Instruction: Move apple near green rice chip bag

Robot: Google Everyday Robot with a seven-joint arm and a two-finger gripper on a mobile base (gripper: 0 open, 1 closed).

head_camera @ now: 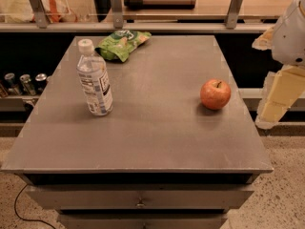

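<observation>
The apple (215, 94), red-orange with a short dark stem, sits on the grey table top (157, 123) near its right edge. The green rice chip bag (123, 44) lies at the table's far edge, left of centre, well apart from the apple. My arm comes in at the right edge of the camera view. My gripper (272, 109) hangs beside the table's right side, to the right of the apple and not touching it. It holds nothing that I can see.
A clear plastic water bottle (95, 80) with a white cap stands upright on the left part of the table. A railing with metal posts (116, 6) runs behind the table. Several cans (23, 83) sit on a low shelf at the left. Drawers (139, 197) front the table.
</observation>
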